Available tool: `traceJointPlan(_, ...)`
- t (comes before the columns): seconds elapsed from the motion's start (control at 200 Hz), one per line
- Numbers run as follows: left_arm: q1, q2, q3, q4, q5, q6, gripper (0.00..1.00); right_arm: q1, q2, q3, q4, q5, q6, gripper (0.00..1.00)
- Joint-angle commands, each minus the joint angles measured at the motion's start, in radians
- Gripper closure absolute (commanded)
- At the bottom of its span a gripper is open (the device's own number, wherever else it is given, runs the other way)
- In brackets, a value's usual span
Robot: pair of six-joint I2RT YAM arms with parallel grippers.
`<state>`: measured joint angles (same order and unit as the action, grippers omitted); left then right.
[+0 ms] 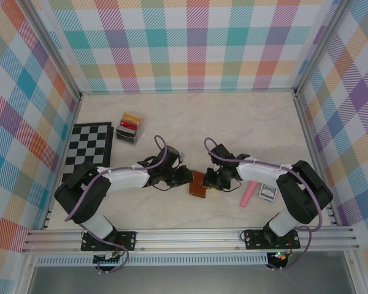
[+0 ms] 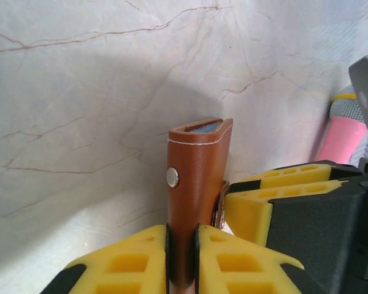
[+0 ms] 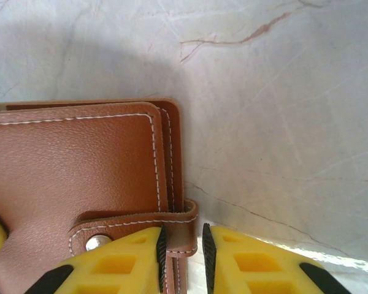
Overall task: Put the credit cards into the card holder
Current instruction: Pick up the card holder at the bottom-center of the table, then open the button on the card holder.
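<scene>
Nearest the camera, the two arm bases sit bolted to the aluminium rail [image 1: 190,239] at the near edge, and from there you can read the scene across. At the far left a chessboard [image 1: 89,150] lies flat. Just to its right stands a clear rack [image 1: 126,136] with the credit cards [image 1: 130,122] upright in it, red and yellow showing, well apart from both arms. Your left gripper [image 1: 183,176] is closed down onto the card holder [image 1: 198,184], its yellow fingers pressed to the brown leather on both sides, so the holder stands up on edge near the middle of the desk [image 1: 233,122]. Your right gripper [image 1: 210,179] meets it from the other side, jaws drawn narrow around the snap tab, which looks fastened over its stud. You appear to be at the opening step, with no card picked up yet. The next move probably calls for a steady left hold while the right peels the tab off the snap, then spreading the fold to expose the slots; pull too hard and the leather could slip from the left fingers. Further right lie a pink object [image 1: 248,193] and a small patterned box [image 1: 267,192]. The desk is pale marble-look, enclosed by pastel plaid walls [image 1: 190,43].
</scene>
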<state>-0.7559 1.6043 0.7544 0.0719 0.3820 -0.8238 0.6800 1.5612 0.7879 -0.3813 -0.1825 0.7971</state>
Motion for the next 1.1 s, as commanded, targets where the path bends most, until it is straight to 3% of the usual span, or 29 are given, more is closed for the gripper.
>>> traceJointPlan(0.0, -0.018, -0.043, -0.029, 0.072, 0.0, -0.019, 0.91, 0.01, -0.03, 0.034, -0.081, 0.089, -0.012, 0.74)
traceJointPlan(0.165, -0.018, -0.039, -0.035, 0.08, -0.002, -0.022, 0.99, 0.019, -0.097, 0.043, -0.067, 0.089, -0.05, 0.67)
traceJointPlan(0.305, -0.018, -0.034, -0.032, 0.088, 0.003, -0.024, 1.0, 0.04, -0.087, 0.059, -0.029, 0.046, -0.066, 0.59)
traceJointPlan(0.76, -0.017, -0.038, -0.033, 0.094, 0.011, -0.029, 1.0, 0.11, 0.054, 0.107, -0.053, 0.13, -0.082, 0.5)
traceJointPlan(0.825, -0.018, -0.039, -0.033, 0.09, 0.009, -0.029, 1.0, 0.116, 0.071, 0.121, -0.102, 0.192, -0.075, 0.53)
traceJointPlan(0.96, -0.018, -0.048, -0.037, 0.05, -0.015, -0.018, 1.0, 0.118, 0.067, 0.134, -0.192, 0.305, -0.051, 0.68)
traceJointPlan(1.095, -0.019, -0.066, -0.064, 0.025, -0.053, -0.018, 1.0, 0.112, 0.029, 0.126, -0.233, 0.355, -0.044, 0.76)
